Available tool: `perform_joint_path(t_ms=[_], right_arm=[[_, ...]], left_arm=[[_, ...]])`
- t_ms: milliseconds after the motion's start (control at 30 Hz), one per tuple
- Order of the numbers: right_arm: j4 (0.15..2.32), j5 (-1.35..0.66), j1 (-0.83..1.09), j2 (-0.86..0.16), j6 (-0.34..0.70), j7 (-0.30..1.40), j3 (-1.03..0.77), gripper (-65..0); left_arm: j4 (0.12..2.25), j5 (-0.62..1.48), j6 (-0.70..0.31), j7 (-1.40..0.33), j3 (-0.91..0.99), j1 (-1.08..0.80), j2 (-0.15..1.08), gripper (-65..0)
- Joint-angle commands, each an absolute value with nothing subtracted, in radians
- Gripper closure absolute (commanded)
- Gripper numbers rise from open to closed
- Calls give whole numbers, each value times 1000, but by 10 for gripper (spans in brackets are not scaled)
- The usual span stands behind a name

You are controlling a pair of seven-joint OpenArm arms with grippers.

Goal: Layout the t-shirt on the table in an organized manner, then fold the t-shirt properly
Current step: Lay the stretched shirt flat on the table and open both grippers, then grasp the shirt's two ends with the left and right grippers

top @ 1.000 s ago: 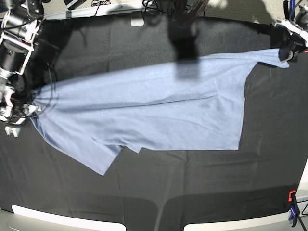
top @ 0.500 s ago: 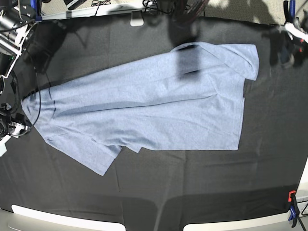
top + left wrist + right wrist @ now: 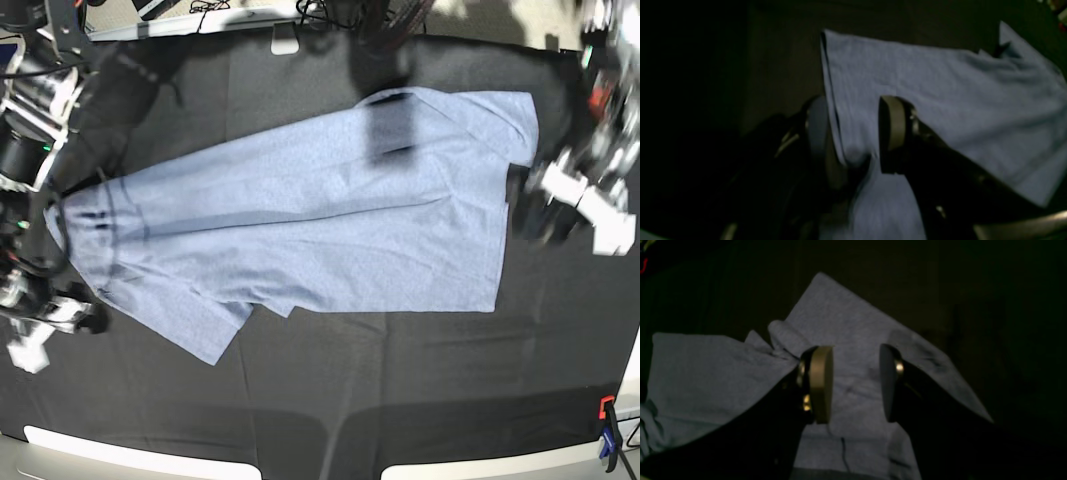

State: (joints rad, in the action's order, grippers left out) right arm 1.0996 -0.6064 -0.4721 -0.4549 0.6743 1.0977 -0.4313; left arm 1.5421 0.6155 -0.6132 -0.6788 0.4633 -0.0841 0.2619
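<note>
The light blue-grey t-shirt (image 3: pixel 320 220) lies spread slantwise on the black table (image 3: pixel 400 390), plain side up, its lettering hidden. My left gripper (image 3: pixel 528 212) is at the shirt's right edge. In the left wrist view it (image 3: pixel 853 110) is part open, with the shirt's (image 3: pixel 940 93) folded edge between the fingers. My right gripper (image 3: pixel 82 316) is at the shirt's left end. In the right wrist view it (image 3: pixel 855 355) is part open, well above the shirt (image 3: pixel 840 316).
An orange and blue clamp (image 3: pixel 606 432) sits at the table's front right edge. A white object (image 3: pixel 285 42) and cables lie at the back edge. Shadows of the overhead rig fall across the shirt's upper middle.
One second ago both grippers stretched the shirt by its ends. They let go, the right end dropped flat, and both arms have now come back to the shirt's two ends.
</note>
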Motion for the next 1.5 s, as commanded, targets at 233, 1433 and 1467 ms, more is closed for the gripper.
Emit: perform_joint_path(t_ms=[233, 1433, 1467], right_arm=[[1118, -599, -501, -457, 681, 1080, -252, -227], [630, -76, -764, -435, 553, 531, 33, -227], [582, -64, -791, -436, 552, 524, 33, -227]], left_arm=[[1120, 453, -603, -595, 382, 259, 276, -237], [733, 402, -652, -606, 103, 453, 297, 0], [733, 402, -652, -606, 103, 453, 297, 0]])
